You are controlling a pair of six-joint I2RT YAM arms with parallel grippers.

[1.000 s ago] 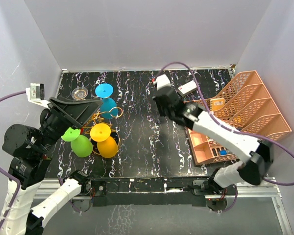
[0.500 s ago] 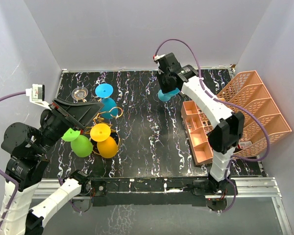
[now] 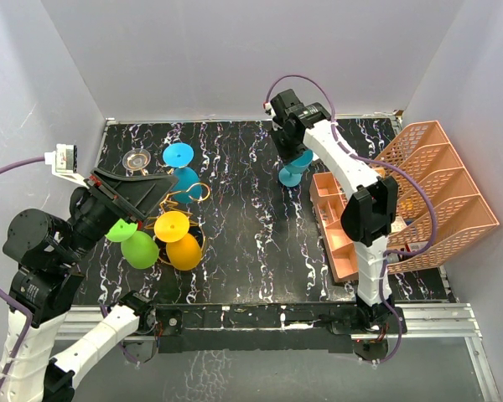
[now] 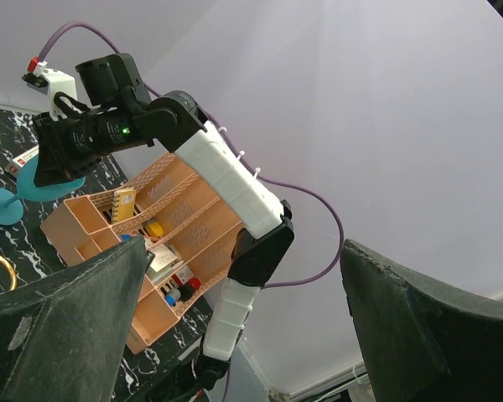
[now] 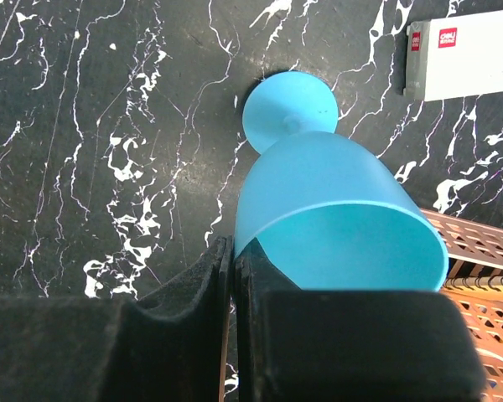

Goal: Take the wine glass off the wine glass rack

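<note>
Looking through the right wrist feed, I am seeing the right jaws pressed almost fully together, with only a thin slit showing between them, and they are pinching the near rim of the wine glass [image 5: 335,201]. The bowl is sitting just beyond and to the right of the jaws, and its round foot is pointing away from them, apparently resting on the dark marbled table [image 3: 235,209]. From above, the right arm [image 3: 344,172] is reaching to the far side of the table, and the wine glass is standing well apart from the wine glass rack [image 3: 194,193], near the peach organiser [image 3: 419,193] and a white box [image 5: 478,54]. The rack is carrying a second blue glass [image 3: 183,177], a green glass [image 3: 139,249] and an orange glass [image 3: 183,249]. The left jaws are hanging over the left side of the rack, spread as wide as they go and gripping nothing; the left wrist feed is showing the wall, the peach organiser, part of the table and the other arm between them.
</note>
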